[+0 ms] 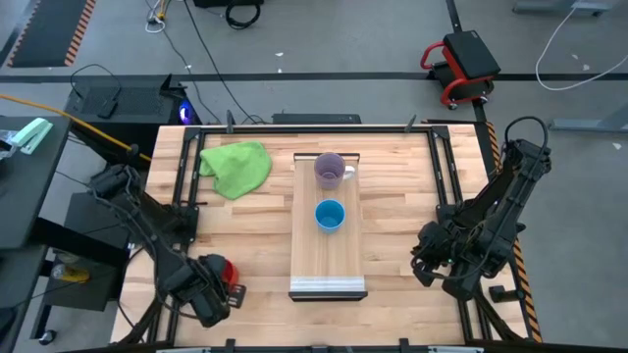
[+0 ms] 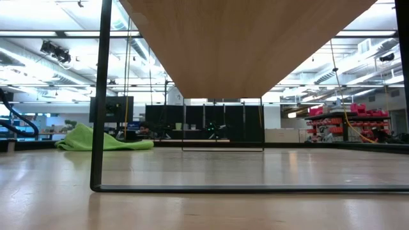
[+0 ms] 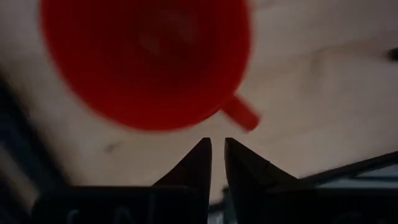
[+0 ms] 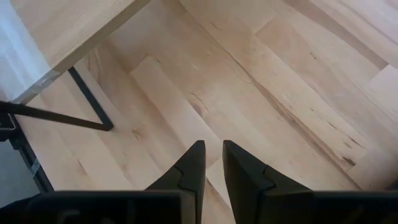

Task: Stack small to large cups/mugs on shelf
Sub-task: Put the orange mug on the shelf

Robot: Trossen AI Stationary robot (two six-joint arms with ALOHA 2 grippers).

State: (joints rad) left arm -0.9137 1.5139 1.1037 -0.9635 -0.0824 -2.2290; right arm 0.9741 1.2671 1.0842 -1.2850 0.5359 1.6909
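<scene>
A translucent purple mug (image 1: 331, 170) with a handle and a blue handleless cup (image 1: 330, 215) stand on the long light-wood shelf (image 1: 329, 257), purple at its far end, blue at the middle. A red mug (image 1: 225, 270) stands mouth up on the tabletop near the near-left corner. In the left wrist view the red mug (image 3: 149, 59) fills the upper left and middle of the picture, its handle (image 3: 241, 114) toward the fingers. My left gripper (image 3: 217, 147) hangs just above and beside the red mug, fingers shut, touching nothing. My right gripper (image 4: 213, 149) is shut and empty over bare table to the right of the shelf.
A green cloth (image 1: 236, 167) lies at the far left of the table, also in the low view (image 2: 96, 139). The shelf stands on black metal legs (image 2: 96, 128), raised above the tabletop; its grey strip (image 1: 328, 287) is at the near end. Black rails (image 1: 446, 167) edge the table.
</scene>
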